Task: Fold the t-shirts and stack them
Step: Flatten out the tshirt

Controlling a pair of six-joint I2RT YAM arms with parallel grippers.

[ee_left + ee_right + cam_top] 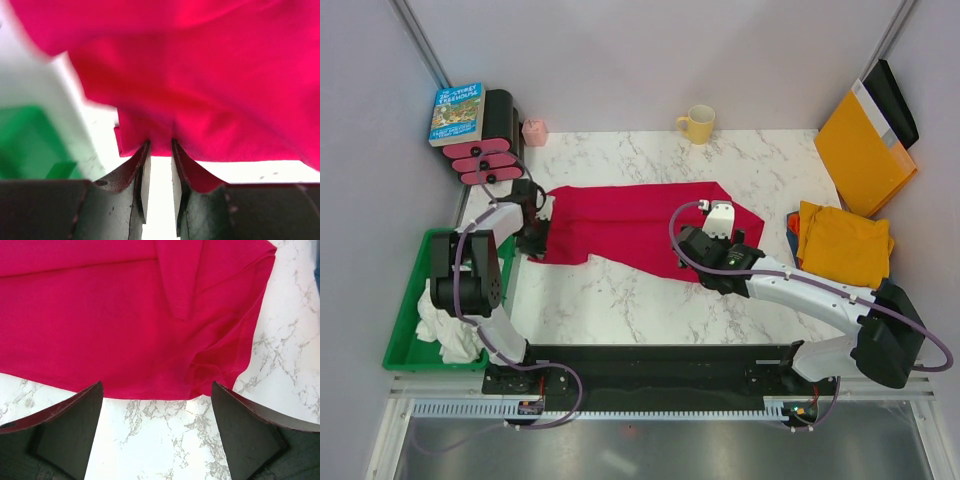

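A crimson red t-shirt [630, 225] lies spread sideways across the marble table. My left gripper [535, 240] is at the shirt's left end. In the left wrist view the jaws [159, 144] stand nearly together with the shirt's edge [210, 75] at the tips, not yet pinched. My right gripper [688, 248] is at the shirt's near edge, right of middle. Its jaws [156, 385] are wide open and empty over bare marble, with the shirt's hem [125, 315] just beyond the tips. A folded stack topped by a mustard-yellow t-shirt [842, 243] lies at the right, with blue and orange edges showing. White cloth [445, 325] lies in the bin.
A green bin [405, 330] stands at the left edge and also shows in the left wrist view [25, 140]. An orange-yellow envelope [865, 150] leans at the back right. A yellow mug [698, 123], a pink object [534, 131] and a book [457, 112] on a red-and-black stand are at the back.
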